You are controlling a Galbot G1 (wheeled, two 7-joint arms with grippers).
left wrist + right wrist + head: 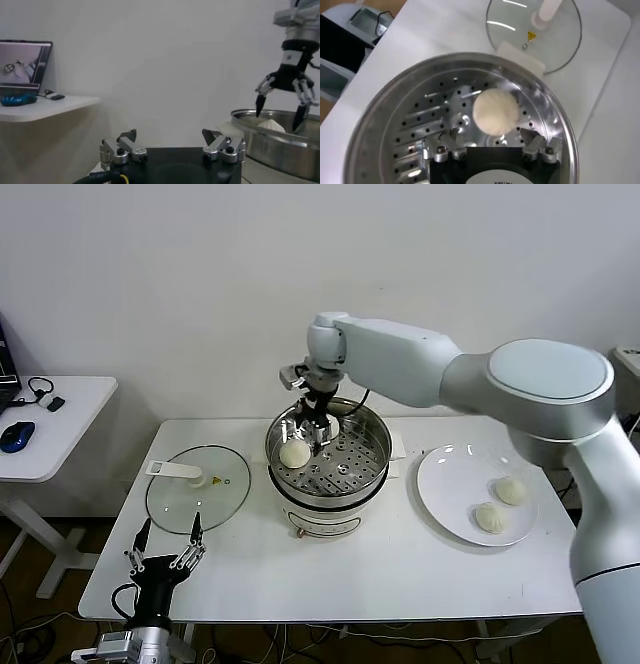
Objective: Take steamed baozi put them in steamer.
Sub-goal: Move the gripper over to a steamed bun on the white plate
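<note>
Nearest the robot, at 7 o'clock off the table's front edge, left gripper (165, 556) idles with fingers spread, holding nothing. Further in at 9 o'clock, lid (197, 488) lies flat on the table (400, 569). At 3 o'clock, plate (450, 484) carries two baozi (500, 504), side by side and just apart. Centre table: steamer (327, 464), with one bun (295, 454) resting on the perforated tray at about 9 o'clock within the pot, close to the wall. Right gripper (312, 427) hangs over that bun, fingers wide apart and gripping nothing; in the left wrist view the tips straddle it without visible contact, so the bun looks released. A fourth bun cannot be seen. Handling, judged: buns appear light, soft and easily dented, skin smooth and possibly tacky; take hold across the widest girth, low on the sides, with gentle closure. Orientation: each is a round dome, flat base down, crown pointing up; no real long axis, so approach angle around the vertical matters little.
</note>
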